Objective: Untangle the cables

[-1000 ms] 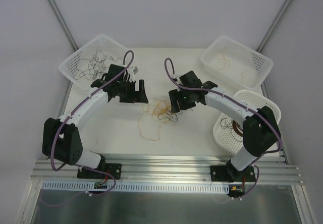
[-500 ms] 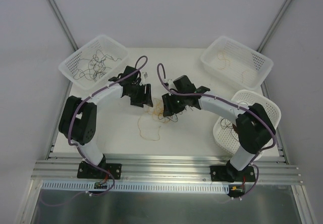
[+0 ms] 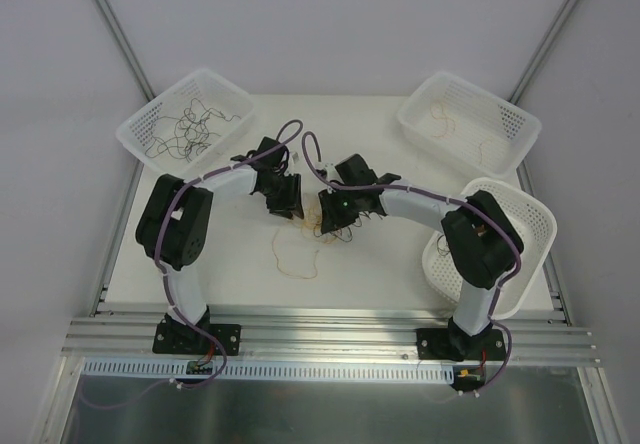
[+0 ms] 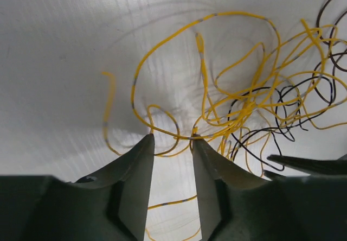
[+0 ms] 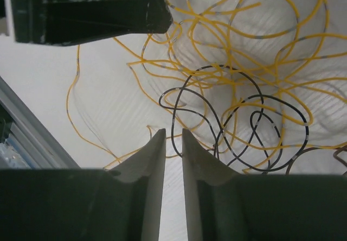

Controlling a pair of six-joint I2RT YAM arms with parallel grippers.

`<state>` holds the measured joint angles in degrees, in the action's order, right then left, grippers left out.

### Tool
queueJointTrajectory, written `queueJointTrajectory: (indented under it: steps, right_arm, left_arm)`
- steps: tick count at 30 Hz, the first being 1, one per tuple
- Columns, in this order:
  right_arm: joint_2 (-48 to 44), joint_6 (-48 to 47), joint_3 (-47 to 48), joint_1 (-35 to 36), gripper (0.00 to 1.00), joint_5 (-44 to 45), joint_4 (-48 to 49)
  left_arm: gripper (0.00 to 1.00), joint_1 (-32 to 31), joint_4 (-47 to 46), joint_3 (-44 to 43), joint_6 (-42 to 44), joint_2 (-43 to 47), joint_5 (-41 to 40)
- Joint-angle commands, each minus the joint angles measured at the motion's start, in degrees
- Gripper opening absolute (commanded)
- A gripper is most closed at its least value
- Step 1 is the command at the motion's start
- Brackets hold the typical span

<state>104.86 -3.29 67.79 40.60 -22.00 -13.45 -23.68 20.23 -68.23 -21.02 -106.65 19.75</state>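
Cables [image 3: 306,222] lie knotted at the middle of the table [image 3: 390,264], and both arms are right over them! Three white baskets share this white table. The basket at the far-left corner [image 3: 135,132] has black strands [image 3: 190,124] scattered inside. The basket at the far-right corner [image 3: 520,124] carries a few tan strands [image 3: 440,114]. The third basket [image 3: 530,219] sits at the right edge, partly behind the right arm [image 3: 420,202], with some dark wire just showing inside.

The left arm [image 3: 215,182] reaches in from the left side and the right arm from the right, and their heads almost meet above the knot.

Left gripper [image 4: 171,139]: jaws partway apart, tips low over the table. A thin yellow strand [image 4: 181,138] runs across the gap at the tips, with daylight on both sides, so it is not pinched.

Right gripper [image 5: 173,134]: jaws drawn to a narrow slit with bare table showing through it. A black strand [image 5: 217,70] curls just beyond the tips, woven through yellow loops [image 5: 260,35]. The dark body of the left gripper fills the top-left corner of the right wrist view, so the two are very near each other.

One loose yellow loop [image 3: 295,262] trails out of the knot toward the near edge.
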Motion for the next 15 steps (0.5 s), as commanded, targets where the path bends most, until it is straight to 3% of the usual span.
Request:
queueJointTrajectory:
  steps: [1, 2, 3, 7, 15]
  right_arm:
    - [-3.07, -1.19, 2.70, 0.27, 0.17, -1.64, 0.89]
    - [-3.78, -1.71, 2.70, 0.18, 0.13, -1.56, 0.45]
    - [-4.74, -2.16, 2.87, 0.18, 0.03, -1.82, -0.86]
    - [-10.10, -4.62, 3.66, 0.09, 0.01, -2.35, -4.82]
    - [-25.73, -8.83, 10.33, -4.46, 0.01, -2.61, -15.36]
  left_arm:
    - [0.33, -0.31, -0.98, -1.30, -0.96, -1.01, -2.78]
    - [0.30, -0.40, -1.07, -1.30, -0.78, -1.28, -3.22]
    - [0.26, -0.40, -1.16, -1.30, -0.78, -1.54, -3.49]
    - [0.00, -0.31, -1.16, -1.21, -0.96, -3.82, -4.98]
    - [0.00, -0.31, -1.16, -0.07, -0.61, -4.71, -6.74]
